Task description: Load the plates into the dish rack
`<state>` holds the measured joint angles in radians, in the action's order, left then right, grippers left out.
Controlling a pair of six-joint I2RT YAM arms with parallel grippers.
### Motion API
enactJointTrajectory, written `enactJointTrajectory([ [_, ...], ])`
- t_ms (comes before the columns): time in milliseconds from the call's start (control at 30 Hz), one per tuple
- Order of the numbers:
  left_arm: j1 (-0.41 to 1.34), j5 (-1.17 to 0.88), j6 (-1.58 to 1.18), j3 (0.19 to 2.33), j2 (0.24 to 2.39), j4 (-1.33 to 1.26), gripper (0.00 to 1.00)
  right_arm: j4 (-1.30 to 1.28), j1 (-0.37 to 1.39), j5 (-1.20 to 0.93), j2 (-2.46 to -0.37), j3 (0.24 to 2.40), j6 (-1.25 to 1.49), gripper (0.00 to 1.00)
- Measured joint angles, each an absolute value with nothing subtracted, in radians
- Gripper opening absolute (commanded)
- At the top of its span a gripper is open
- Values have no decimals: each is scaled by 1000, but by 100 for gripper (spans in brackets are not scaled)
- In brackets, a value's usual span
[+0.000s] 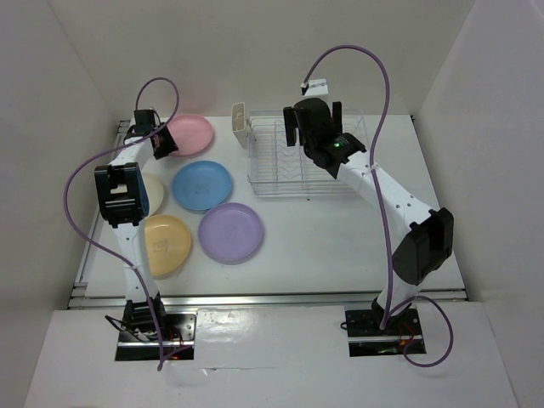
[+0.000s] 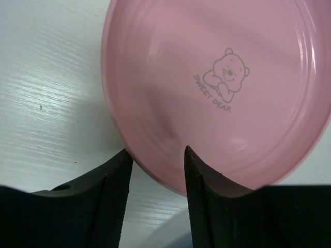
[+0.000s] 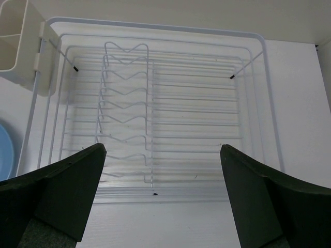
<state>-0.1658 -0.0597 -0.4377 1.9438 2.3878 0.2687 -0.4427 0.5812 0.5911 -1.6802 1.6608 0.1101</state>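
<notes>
The pink plate (image 2: 222,93) lies flat on the table (image 1: 323,246) at the far left, away from the dish rack (image 3: 155,27). The other four plates, blue (image 1: 201,185), purple (image 1: 231,233), orange-yellow (image 1: 167,245) and cream-white (image 1: 155,194), also lie flat on the table, near it.

The left gripper (image 2: 156,152) stands at the near rim of the pink plate. Its jaws are half narrowed and straddle the rim, with one finger outside on the table side and the other over the inner slope. Whether the pads already press the plastic, I cannot tell from this angle.

The right gripper (image 3: 163,206) hangs over the rack with its jaws wide and holds nothing. The rack has no plate in it.

The plate looks like thin plastic, so I judge it light, stiff and not easy to break. Its surface seems smooth, so it may slide in the pads. As it lies flat, the rim is the only place to hold. A pinch deep over the rim, on the sloped wall, should be safer than one on the very edge. Held at one side only, the plate may swing or turn when it is lifted.
</notes>
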Motion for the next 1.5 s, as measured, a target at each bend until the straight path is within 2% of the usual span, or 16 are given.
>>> enactJointTrajectory([
  [33, -166, -60, -445, 1944, 2388, 269, 51, -443, 581, 591, -1680, 1661, 110, 100],
  [67, -166, -62, -450, 1944, 2388, 269, 40, -443, 581, 592, -1680, 1662, 109, 100],
  [100, -166, -64, -451, 1944, 2389, 269, 33, -442, 581, 593, -1680, 1663, 107, 100],
  [133, -166, -64, -455, 1943, 2389, 270, 15, -442, 581, 594, -1680, 1663, 107, 100],
  [167, -166, -62, -473, 1940, 2389, 266, 4, -442, 582, 596, -1680, 1663, 106, 100],
  [200, -166, -60, -480, 1939, 2389, 257, 0, -442, 582, 596, -1680, 1663, 106, 100],
  [567, -169, -83, -508, 1921, 2391, 252, 0, -442, 583, 607, -1680, 1663, 91, 100],
  [700, -169, -82, -509, 1917, 2391, 248, 11, -441, 583, 607, -1680, 1663, 88, 100],
  [767, -169, -74, -509, 1916, 2391, 249, 0, -441, 585, 607, -1680, 1663, 88, 100],
  [967, -165, -33, -527, 1889, 2370, 235, 0, -441, 591, 606, -1680, 1663, 88, 100],
  [1200, -165, -4, -503, 1743, 2266, 169, 0, -441, 602, 605, -1680, 1663, 88, 100],
  [1500, -165, -19, -448, 1735, 2140, 51, 0, -441, 624, 601, -1680, 1663, 88, 100],
])
